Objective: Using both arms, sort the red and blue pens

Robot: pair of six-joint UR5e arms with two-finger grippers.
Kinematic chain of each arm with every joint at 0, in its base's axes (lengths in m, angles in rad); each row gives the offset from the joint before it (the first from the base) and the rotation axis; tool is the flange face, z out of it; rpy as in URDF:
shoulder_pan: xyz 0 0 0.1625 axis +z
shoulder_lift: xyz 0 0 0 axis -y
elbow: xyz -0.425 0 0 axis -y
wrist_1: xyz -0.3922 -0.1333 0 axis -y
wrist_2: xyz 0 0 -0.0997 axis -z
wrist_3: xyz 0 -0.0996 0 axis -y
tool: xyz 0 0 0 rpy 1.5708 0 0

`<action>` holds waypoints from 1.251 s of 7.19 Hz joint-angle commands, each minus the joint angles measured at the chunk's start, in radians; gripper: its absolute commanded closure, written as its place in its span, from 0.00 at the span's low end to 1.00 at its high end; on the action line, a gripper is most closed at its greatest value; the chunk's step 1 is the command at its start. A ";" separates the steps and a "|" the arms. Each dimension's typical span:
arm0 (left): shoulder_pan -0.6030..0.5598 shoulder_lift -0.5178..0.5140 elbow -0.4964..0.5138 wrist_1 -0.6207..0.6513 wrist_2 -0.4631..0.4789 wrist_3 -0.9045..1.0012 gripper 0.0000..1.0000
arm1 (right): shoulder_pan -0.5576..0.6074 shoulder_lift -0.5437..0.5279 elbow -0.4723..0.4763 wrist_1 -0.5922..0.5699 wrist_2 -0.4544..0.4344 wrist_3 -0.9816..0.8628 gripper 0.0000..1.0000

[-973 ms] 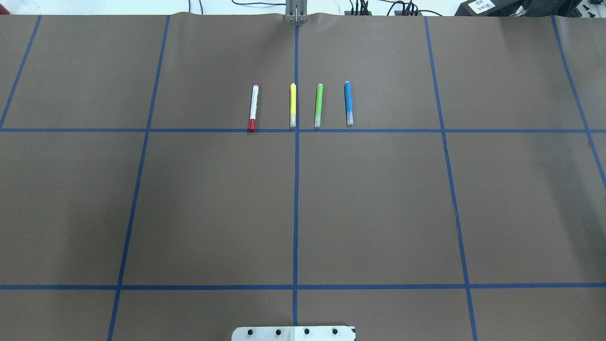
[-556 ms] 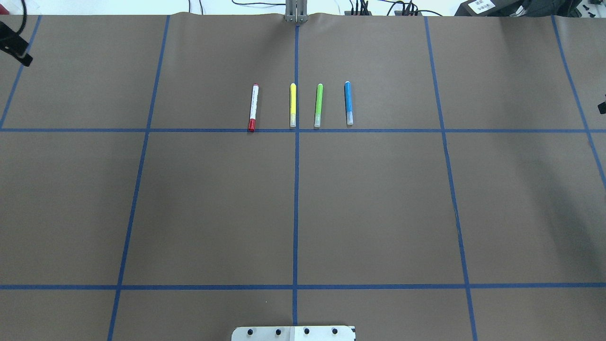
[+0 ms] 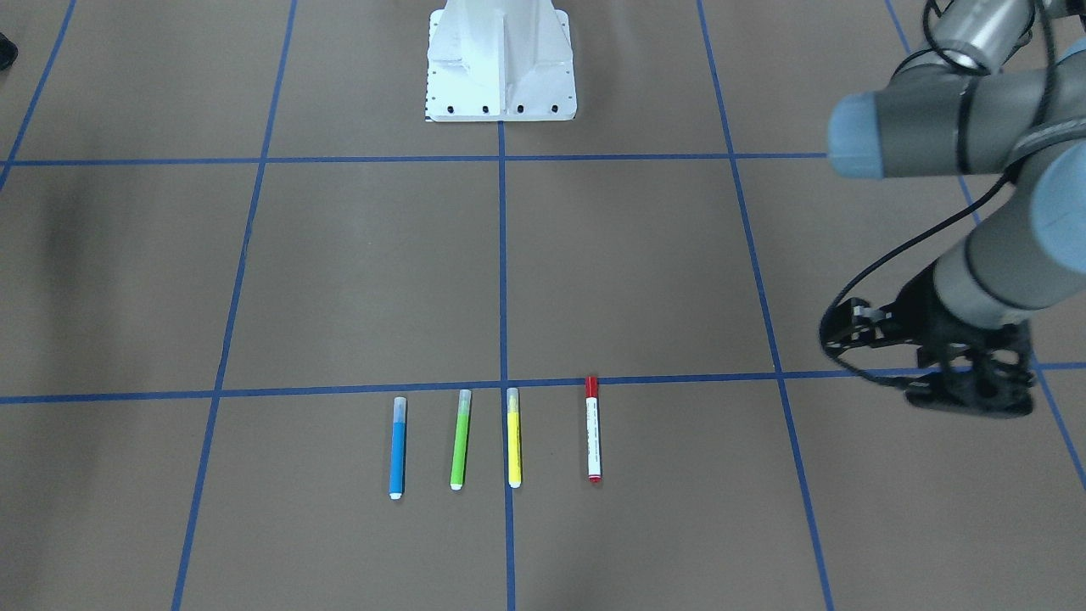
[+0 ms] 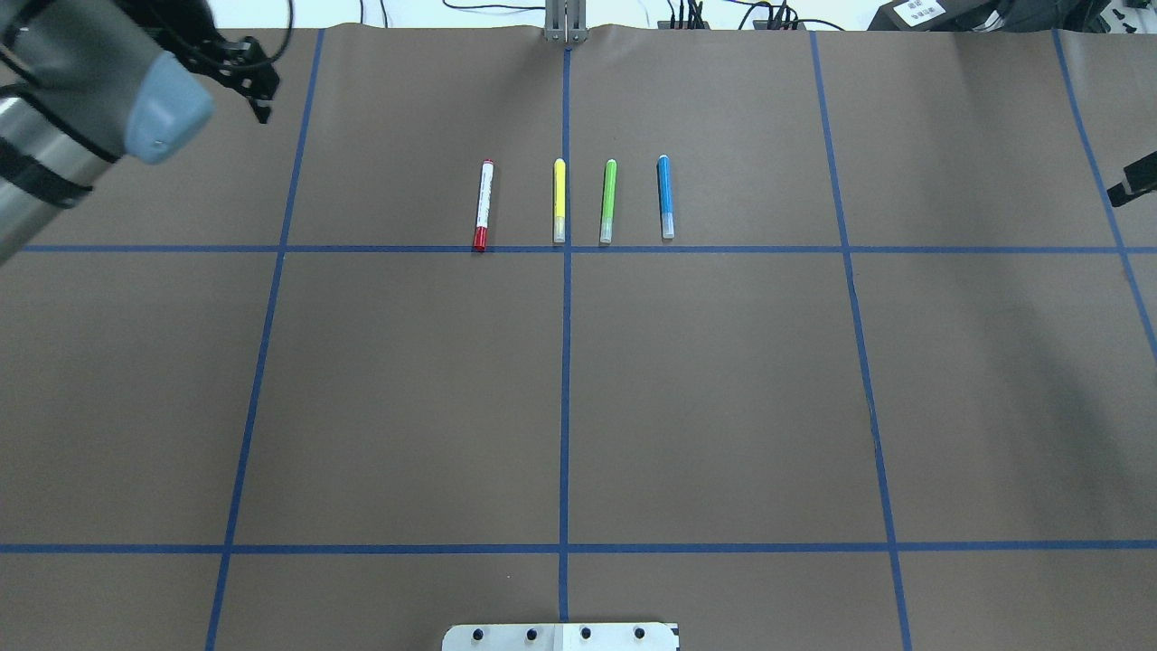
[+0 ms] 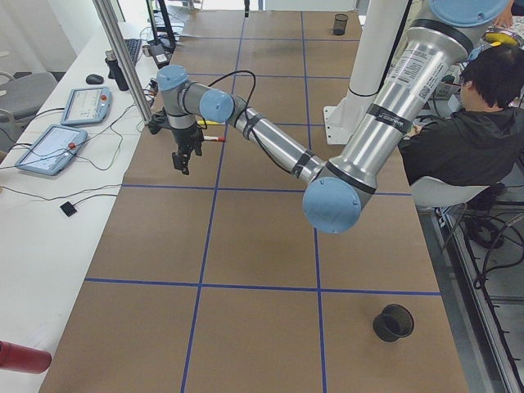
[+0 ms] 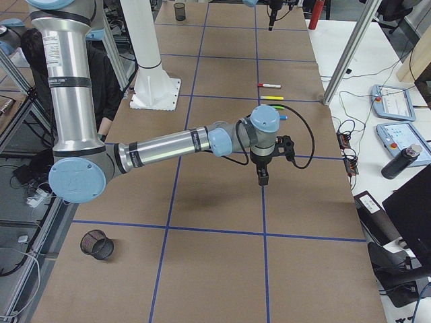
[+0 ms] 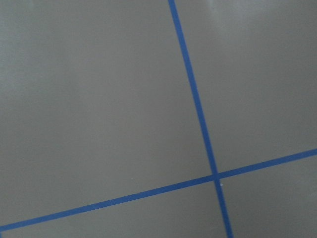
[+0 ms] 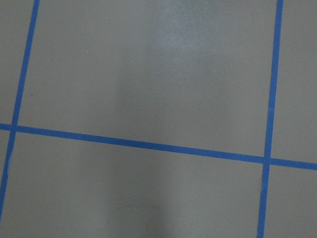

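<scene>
The red pen (image 4: 484, 206) (image 3: 593, 429), white-barrelled with a red cap, lies at the left end of a row of markers in the overhead view. The blue pen (image 4: 665, 196) (image 3: 396, 447) lies at the row's right end. My left gripper (image 4: 262, 101) (image 3: 971, 397) (image 5: 180, 162) hangs over the far left of the table, well left of the red pen, holding nothing. Only the tip of my right gripper (image 4: 1134, 185) shows at the overhead view's right edge; it points down (image 6: 261, 177) far from the blue pen. The left gripper is open; I cannot tell whether the right one is open or shut.
A yellow marker (image 4: 559, 200) and a green marker (image 4: 607, 201) lie between the two pens. The white pedestal (image 3: 501, 59) stands at the robot's side. A black cup (image 5: 393, 322) (image 6: 96, 244) stands near each table end. A person (image 5: 483, 123) sits behind the robot.
My left arm has swung in from the overhead view's left edge toward the upper left of the table. The right gripper's tip has come slightly further in. The pens have not moved.
</scene>
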State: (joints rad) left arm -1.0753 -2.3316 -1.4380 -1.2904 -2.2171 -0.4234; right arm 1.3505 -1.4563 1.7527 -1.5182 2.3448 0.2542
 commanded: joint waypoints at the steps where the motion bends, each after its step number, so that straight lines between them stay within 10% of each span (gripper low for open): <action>1: 0.098 -0.138 0.164 -0.092 0.000 -0.106 0.00 | -0.054 0.184 -0.037 -0.182 -0.002 0.010 0.00; 3: 0.164 -0.236 0.353 -0.257 0.002 -0.254 0.01 | -0.111 0.339 -0.138 -0.212 -0.010 0.125 0.00; 9: 0.299 -0.235 0.470 -0.544 0.132 -0.515 0.13 | -0.315 0.421 -0.242 0.076 -0.103 0.510 0.01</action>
State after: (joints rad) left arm -0.7877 -2.5639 -0.9921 -1.7983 -2.1122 -0.9217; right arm 1.0638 -1.0574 1.5261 -1.4543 2.2676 0.7395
